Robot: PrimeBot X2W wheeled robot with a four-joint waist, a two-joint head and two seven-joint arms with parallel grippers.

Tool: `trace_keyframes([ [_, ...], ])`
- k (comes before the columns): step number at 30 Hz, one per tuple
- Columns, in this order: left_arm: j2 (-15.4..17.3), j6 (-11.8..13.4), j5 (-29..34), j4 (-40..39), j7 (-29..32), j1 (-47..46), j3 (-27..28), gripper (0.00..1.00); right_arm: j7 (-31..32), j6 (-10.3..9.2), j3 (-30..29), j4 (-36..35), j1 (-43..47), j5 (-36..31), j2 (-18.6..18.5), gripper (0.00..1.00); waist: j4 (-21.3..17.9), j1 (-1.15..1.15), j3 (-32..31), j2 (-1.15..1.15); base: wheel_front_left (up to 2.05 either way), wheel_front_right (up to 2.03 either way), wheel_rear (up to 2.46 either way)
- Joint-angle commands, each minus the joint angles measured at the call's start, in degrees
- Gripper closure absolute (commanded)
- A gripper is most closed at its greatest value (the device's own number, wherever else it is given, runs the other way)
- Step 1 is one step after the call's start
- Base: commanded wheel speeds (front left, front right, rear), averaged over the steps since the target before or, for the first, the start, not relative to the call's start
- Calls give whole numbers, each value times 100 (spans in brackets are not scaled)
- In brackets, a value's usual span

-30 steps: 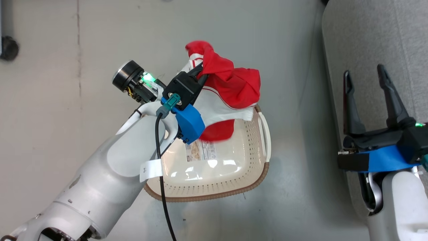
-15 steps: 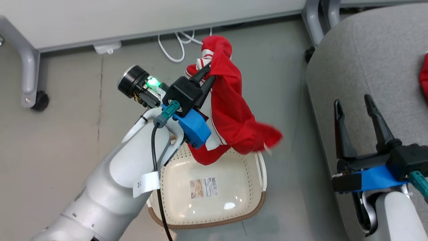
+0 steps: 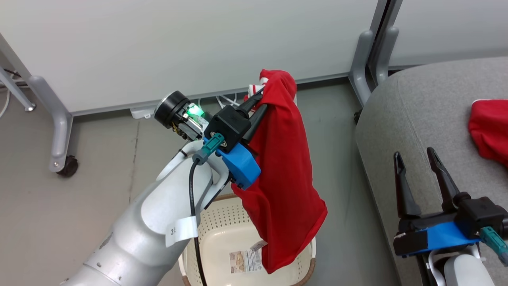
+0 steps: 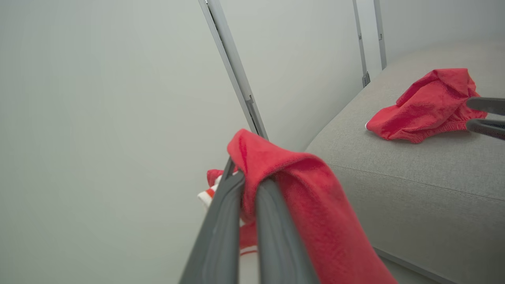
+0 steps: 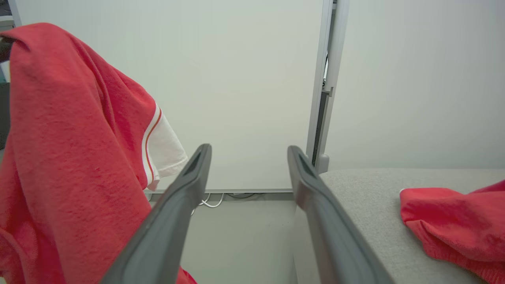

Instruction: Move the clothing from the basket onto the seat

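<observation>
A: Biggest first. Go.
B: Grey seat (image 3: 416, 111), right side of the head view, rounded edge, on the floor beside the basket.
A: Behind it?
B: White partition (image 3: 178, 47) on grey legs, running across the back.
A: Basket?
B: Cream perforated basket (image 3: 222, 222), bottom centre of the head view, left of the seat. No clothing lies on the part of the bottom that shows.
A: Clothing, where?
B: Two pieces. The held garment (image 3: 281, 178) hangs in the air over the basket, red with a white striped panel. Its lower end overlaps the basket's right side in the head view; can't tell if it touches.
A: The other?
B: Second garment (image 3: 490, 127), crumpled on the seat, well apart from the hanging one.
A: Grippers?
B: Left gripper (image 3: 258, 98) is raised above the basket in front of the partition, its fingers pinched tight on the top fold of the held garment, which drapes over them.
A: Right?
B: Right gripper (image 3: 413, 154) is over the seat's near edge, fingers spread wide, nothing between them. It's near the second garment; contact unclear.
A: Smallest?
B: Paper label (image 3: 244, 260) on the basket bottom, one corner covered by the hanging cloth.
</observation>
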Motion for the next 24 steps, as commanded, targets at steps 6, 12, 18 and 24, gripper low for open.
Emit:
trace_keyframes([
  [6,-45,-26,-106,-17,-29,89,-32,100,2,1,4,30,228,75,2,0,32,1,-282,-1,0,0,0],
  [12,-54,-30,-157,-8,-29,103,-99,100,2,1,32,25,306,105,2,0,52,1,-375,-1,0,0,0],
  [18,-58,-31,-203,-10,-29,62,-171,100,2,1,245,-1,195,78,2,0,79,1,-372,-1,0,0,0],
  [24,-71,-31,-216,-27,-29,-32,-192,100,2,1,758,-42,-16,45,2,0,106,1,-308,-1,0,0,0],
])
